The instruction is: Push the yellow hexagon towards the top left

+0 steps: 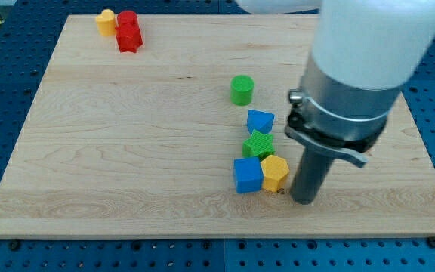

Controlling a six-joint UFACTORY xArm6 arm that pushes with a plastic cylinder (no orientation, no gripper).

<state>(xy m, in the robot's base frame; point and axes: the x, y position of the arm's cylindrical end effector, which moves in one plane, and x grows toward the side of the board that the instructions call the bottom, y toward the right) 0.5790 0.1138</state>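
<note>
The yellow hexagon (276, 173) lies on the wooden board (127, 151) in the lower middle-right. It touches a blue cube (248, 175) on its left and a green block (259, 143) above it. My tip (304, 199) rests on the board just to the right of the yellow hexagon, close to it; I cannot tell if they touch. The rod rises into the large grey and white arm body at the view's upper right.
A blue block (260, 121) sits above the green block, and a green cylinder (242, 89) stands further up. A red block (128, 31) and a small yellow block (107, 22) lie together at the board's top left corner.
</note>
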